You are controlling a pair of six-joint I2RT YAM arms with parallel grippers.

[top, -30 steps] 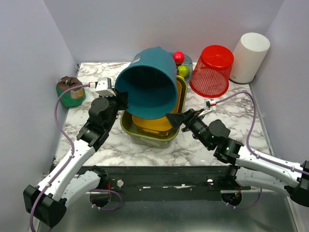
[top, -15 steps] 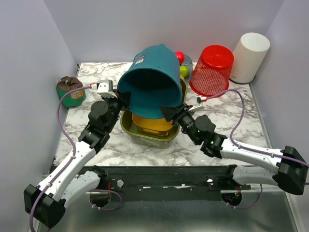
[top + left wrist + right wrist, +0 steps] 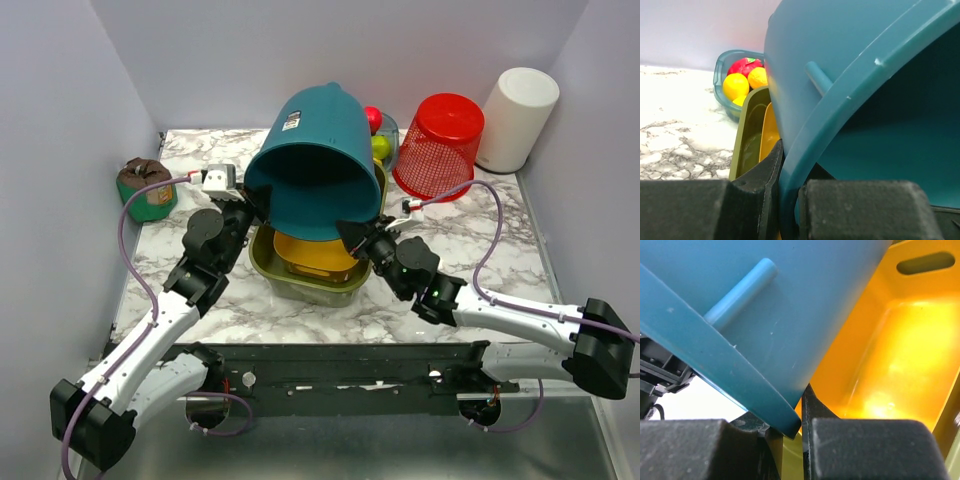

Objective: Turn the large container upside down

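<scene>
Overhead, the teal bucket (image 3: 318, 165) hangs tipped above the yellow tray (image 3: 305, 253); wrist cameras show the left gripper (image 3: 790, 192) and right gripper (image 3: 790, 435) each clamped on its rim

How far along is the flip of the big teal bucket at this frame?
Done: the large teal plastic bucket is in the air, tipped past sideways, mouth angled down toward the arms. In hand: the left gripper and right gripper each pinch its rim on opposite sides. Remaining: finish the turn and set it mouth-down; it hangs over the yellow tray nested in the olive-green tray.
</scene>
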